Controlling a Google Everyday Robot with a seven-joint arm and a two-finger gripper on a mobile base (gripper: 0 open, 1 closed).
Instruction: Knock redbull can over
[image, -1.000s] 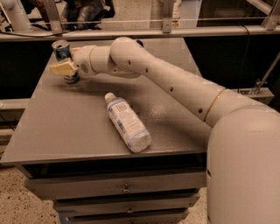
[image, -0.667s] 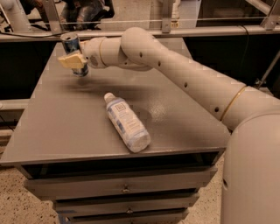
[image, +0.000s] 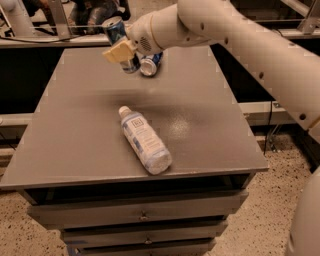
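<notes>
Grey cabinet top (image: 75, 140) first: nearest you, a clear plastic bottle (image: 145, 142) lies on its side, well apart from the work. Toward the far edge, the gripper (image: 120, 51) sits across the middle of the redbull can (image: 116, 31); it has hold of the can and keeps it up off the table. The can is tilted, not flat. Its long axis runs from the base well above the table up to the silver top, leaning toward the left of the view. Just beside the base lies another can (image: 150, 64). Drive the top further along its lean, then let go low.
</notes>
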